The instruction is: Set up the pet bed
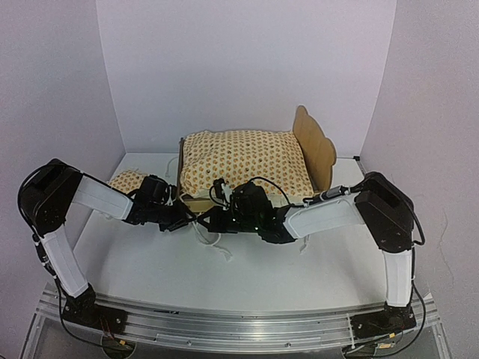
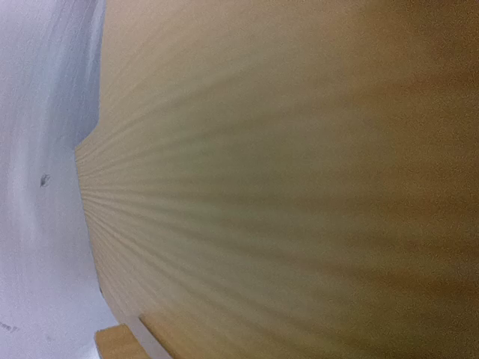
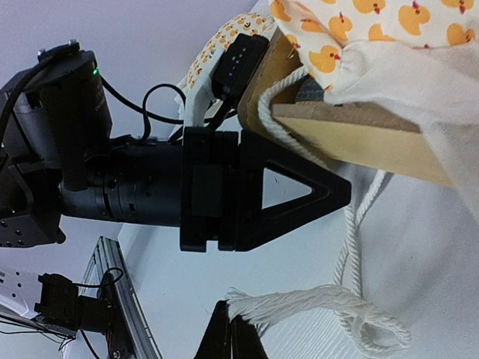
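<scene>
— Plywood of the pet bed [image 2: 284, 179] is filling your left wrist view. Where is it standing?
— It is sitting toward the back of the tabletop [image 1: 299, 269], headboard [image 1: 314, 149] to my right. The duck-print cushion [image 1: 243, 161] is lying on it, and a matching pillow [image 1: 127, 179] is lying near its left side.
— And your pincers?
— My left pincer [image 3: 322, 193] is hovering at the bed's low end, and I am not able to tell whether it is gripping. My right pincer [image 3: 230, 336] is pinching the white cord [image 3: 314, 303].
</scene>
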Robot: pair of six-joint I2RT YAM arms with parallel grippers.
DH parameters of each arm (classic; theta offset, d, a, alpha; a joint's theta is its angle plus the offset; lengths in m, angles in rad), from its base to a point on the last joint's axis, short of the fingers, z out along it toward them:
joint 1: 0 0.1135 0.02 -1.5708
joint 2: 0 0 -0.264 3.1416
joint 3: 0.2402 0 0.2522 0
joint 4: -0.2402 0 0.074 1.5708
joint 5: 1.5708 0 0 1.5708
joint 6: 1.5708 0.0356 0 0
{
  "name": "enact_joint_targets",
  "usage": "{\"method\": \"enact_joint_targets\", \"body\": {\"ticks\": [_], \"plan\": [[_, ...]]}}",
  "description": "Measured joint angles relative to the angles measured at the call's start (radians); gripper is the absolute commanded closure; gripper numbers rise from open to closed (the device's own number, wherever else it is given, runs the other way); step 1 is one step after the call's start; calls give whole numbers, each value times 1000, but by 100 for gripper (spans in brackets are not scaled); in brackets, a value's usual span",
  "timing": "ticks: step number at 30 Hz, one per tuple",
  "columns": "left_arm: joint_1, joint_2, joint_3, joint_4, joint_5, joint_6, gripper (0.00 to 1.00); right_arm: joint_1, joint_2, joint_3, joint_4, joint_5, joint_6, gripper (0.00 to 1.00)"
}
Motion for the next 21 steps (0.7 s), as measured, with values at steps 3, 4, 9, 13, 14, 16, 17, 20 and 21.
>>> {"method": "enact_joint_targets", "body": {"ticks": [3,4,9,13,14,16,17,20,21], "plan": [[-10,35,48,-14,-23,-14,85,0,9,0,1,-11,8,100],[-11,41,57,-19,-29,-16,91,0,9,0,1,-13,8,100],[-10,61,71,-17,-46,-24,100,0,9,0,6,-19,8,100],[-3,80,74,-25,-35,-16,100,-4,9,0,9,-24,8,100],[1,80,77,-34,-23,-14,100,-6,10,0,9,-28,7,100],[14,73,79,-54,8,-8,100,-10,13,5,9,-37,7,100],[21,63,79,-76,28,-3,100,-14,19,16,8,-41,6,100],[36,20,79,-159,88,37,100,-25,49,81,-23,-48,-7,100],[40,-1,79,-191,108,56,100,-28,67,120,-47,-51,-13,100]]}}
